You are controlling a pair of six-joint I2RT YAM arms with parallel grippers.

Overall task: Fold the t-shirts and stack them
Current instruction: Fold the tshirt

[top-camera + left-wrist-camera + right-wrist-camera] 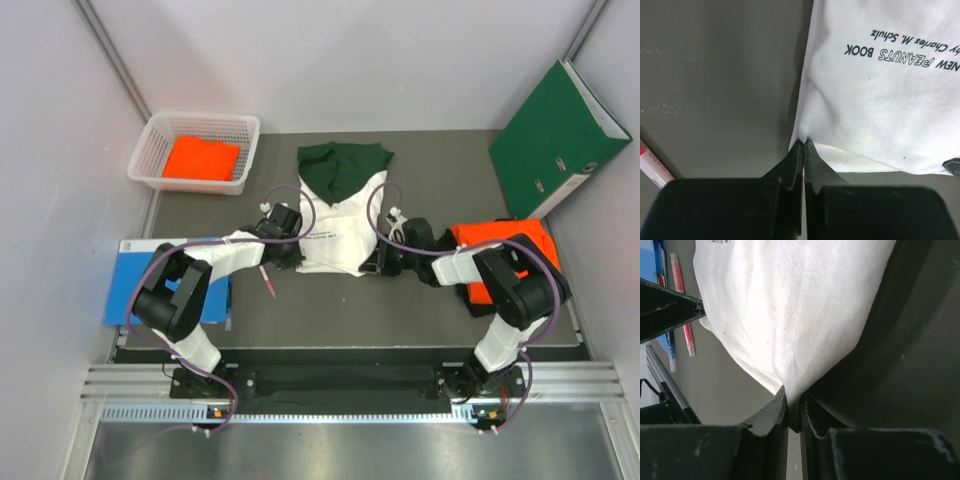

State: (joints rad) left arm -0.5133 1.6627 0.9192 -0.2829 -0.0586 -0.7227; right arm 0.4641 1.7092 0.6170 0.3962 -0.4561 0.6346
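The white t-shirt (338, 225) with dark green sleeves (345, 165) lies at the table's middle, green part at the far end. My left gripper (292, 252) is shut on its near left corner; the left wrist view shows the white cloth (880, 95) with dark print pinched at the fingertips (803, 146). My right gripper (375, 262) is shut on its near right corner, and the right wrist view shows the white cloth (790, 315) bunched into the closed jaws (792, 402). An orange t-shirt (202, 158) lies in the white basket. An orange and black pile (503, 248) lies under my right arm.
A white basket (160, 135) stands at the far left. A green binder (555, 135) leans at the far right. A blue book (135, 275) lies under my left arm. A red and white pen (268, 281) lies near the left gripper, also in the left wrist view (652, 167).
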